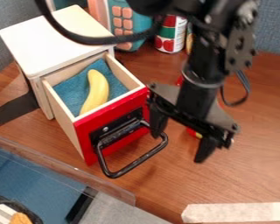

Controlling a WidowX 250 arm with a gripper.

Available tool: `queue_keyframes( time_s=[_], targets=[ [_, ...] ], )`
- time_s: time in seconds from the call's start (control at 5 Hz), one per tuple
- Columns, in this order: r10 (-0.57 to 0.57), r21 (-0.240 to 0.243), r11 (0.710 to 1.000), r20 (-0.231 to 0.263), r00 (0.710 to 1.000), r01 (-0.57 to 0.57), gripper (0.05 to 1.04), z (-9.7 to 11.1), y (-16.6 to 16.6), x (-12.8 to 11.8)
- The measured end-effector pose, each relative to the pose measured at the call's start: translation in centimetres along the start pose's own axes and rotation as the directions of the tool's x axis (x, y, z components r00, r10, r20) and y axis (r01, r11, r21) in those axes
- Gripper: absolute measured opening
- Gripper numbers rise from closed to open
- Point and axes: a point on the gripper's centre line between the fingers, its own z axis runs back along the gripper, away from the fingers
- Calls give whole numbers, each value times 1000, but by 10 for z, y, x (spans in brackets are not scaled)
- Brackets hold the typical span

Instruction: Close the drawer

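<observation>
My gripper (178, 148) hangs open just right of the drawer's front, its two fingers spread apart with nothing seen between them. The drawer (112, 127) has a red front and pale wooden sides, and it stands pulled out of the small white-topped cabinet (54, 37). A yellow banana (96, 91) lies inside on a blue cloth (68, 92). The black loop handle (132, 163) tilts out and down from the red front, its right end close to my gripper's left finger.
Behind the cabinet are a teal thing with pink buttons (141, 24) and a can (170, 37). A red object (193, 132) is partly hidden behind my gripper. A clear edge strip (66, 168) runs along the lower left, and white tape (236, 212) marks the table (253, 113).
</observation>
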Motion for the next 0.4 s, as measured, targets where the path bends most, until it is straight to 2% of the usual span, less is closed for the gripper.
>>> queue_keyframes(
  time_s=[0.4],
  targets=[
    [-35, 16, 999, -38, 999, 36, 1001, -24, -17, -19]
  ],
)
